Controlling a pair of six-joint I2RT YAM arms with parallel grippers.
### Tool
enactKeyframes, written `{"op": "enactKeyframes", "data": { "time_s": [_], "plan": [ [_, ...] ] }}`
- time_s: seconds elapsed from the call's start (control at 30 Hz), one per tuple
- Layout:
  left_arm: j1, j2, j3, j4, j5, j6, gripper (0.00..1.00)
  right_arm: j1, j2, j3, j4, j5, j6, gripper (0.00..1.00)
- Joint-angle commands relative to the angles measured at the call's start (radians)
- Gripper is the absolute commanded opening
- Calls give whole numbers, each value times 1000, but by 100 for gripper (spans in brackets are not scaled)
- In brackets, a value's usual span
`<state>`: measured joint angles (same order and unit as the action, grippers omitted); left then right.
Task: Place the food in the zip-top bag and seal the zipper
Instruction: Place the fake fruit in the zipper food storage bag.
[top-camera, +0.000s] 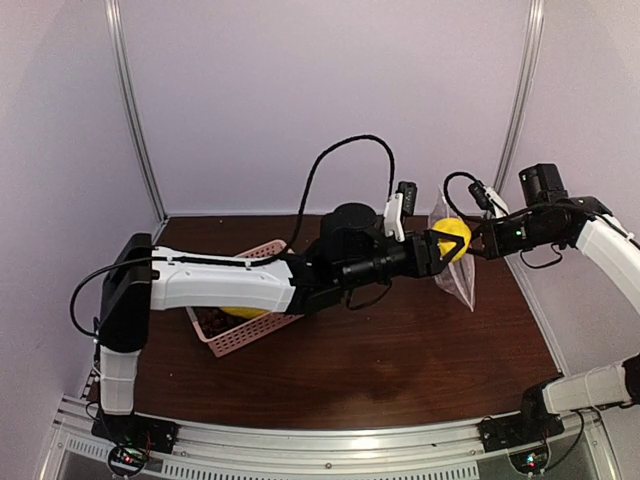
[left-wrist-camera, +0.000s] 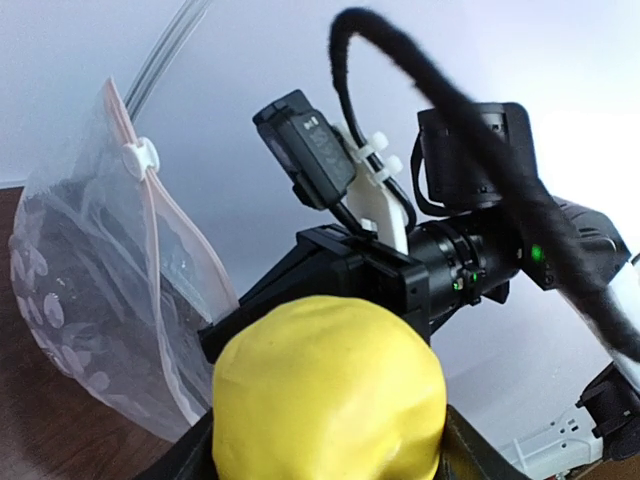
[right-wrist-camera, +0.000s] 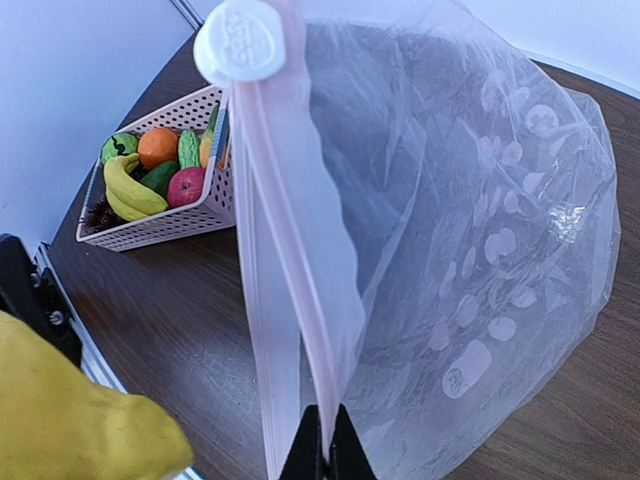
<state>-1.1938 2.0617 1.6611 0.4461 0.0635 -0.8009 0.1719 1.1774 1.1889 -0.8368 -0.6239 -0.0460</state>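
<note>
My left gripper (top-camera: 442, 248) is shut on a yellow lemon (top-camera: 453, 236) (left-wrist-camera: 330, 390) and holds it in the air beside the zip-top bag (top-camera: 459, 282) (left-wrist-camera: 90, 300). The clear spotted bag (right-wrist-camera: 470, 250) hangs upright with its mouth parted. My right gripper (right-wrist-camera: 323, 452) is shut on one side of the pink zipper (right-wrist-camera: 290, 250) strip. The white slider tab (right-wrist-camera: 240, 40) (left-wrist-camera: 140, 155) sits at the strip's far end. The rest of the food lies in the pink basket (right-wrist-camera: 150, 228): a banana (right-wrist-camera: 130, 190), an orange (right-wrist-camera: 158, 145), an apple (right-wrist-camera: 186, 185) and green pieces.
The pink basket (top-camera: 245, 335) stands on the dark wooden table at the left, partly under my left arm. White walls and metal posts enclose the back and sides. A black cable (left-wrist-camera: 470, 130) loops over the right wrist.
</note>
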Motion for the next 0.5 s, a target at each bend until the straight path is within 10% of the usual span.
{"op": "enactKeyframes", "data": {
  "time_s": [0.0,0.47],
  "plan": [
    [28,86,58,202,117,-164,55,6,9,17,24,-71,61,0],
    [51,168,21,213,-17,-225,49,6,15,81,-5,-132,103,0]
  ]
}}
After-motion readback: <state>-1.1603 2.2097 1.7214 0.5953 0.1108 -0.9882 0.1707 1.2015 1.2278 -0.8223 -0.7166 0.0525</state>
